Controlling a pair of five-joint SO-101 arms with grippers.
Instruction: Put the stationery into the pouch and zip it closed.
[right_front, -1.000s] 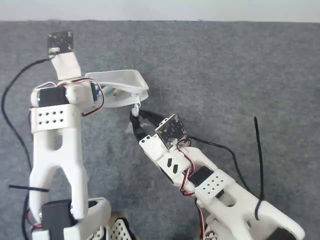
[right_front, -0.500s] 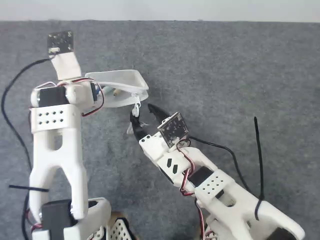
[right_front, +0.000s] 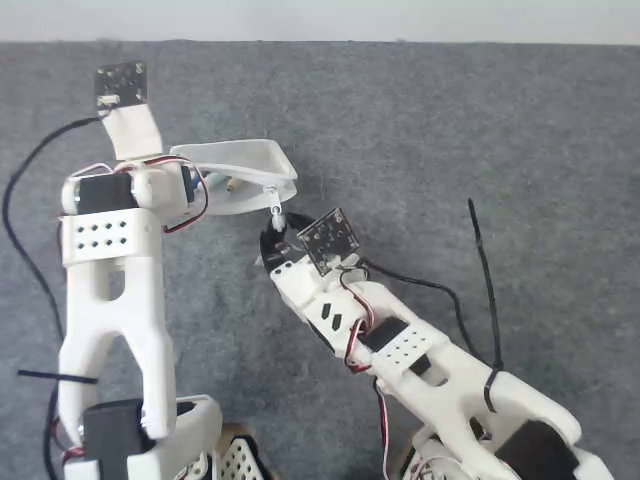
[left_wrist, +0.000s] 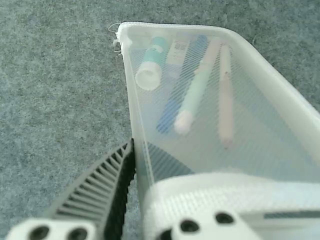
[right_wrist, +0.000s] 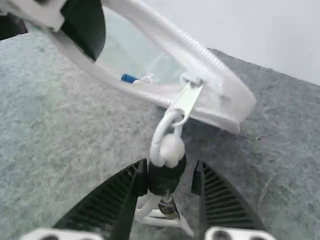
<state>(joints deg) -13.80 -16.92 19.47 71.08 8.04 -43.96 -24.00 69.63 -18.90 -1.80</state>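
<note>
Top view: my L arm (right_front: 110, 260) and R arm (right_front: 420, 350) stand side by side on the grey mat (right_front: 480, 130). The pouch (right_front: 250, 195) is at the tip of my L arm, w/ its mouth wide open. The pull (right_front: 275, 212) hangs off the pouch corner that faces my R arm. My R gripper (right_front: 272, 240) is right at the end of the pull.

L wrist view: my L gripper (left_wrist: 139, 160) is clamped on the pouch, w/ one see-through wall pinched btw its two black fingers. The stuff is all inside the pouch. There is a tube (left_wrist: 150, 65) w/ a white cap, a blue pen (left_wrist: 172, 100), a pale green pen (left_wrist: 195, 90) and a pale pink pen (left_wrist: 225, 100). They lie side by side and point to the far end. The mat shows around the pouch.

R wrist view: my R gripper (right_wrist: 169, 167) is part open around the pull. The pull's dark knob (right_wrist: 165, 180) sits btw my two black fingers, and a white bead (right_wrist: 169, 147) is just above it. A white loop goes up from the bead to the metal tab (right_wrist: 186, 100) on the zip. The zip is not shut: the two sides gape apart, and a bit of blue shows inside. My L gripper's black finger holds the rim farther off.
</note>
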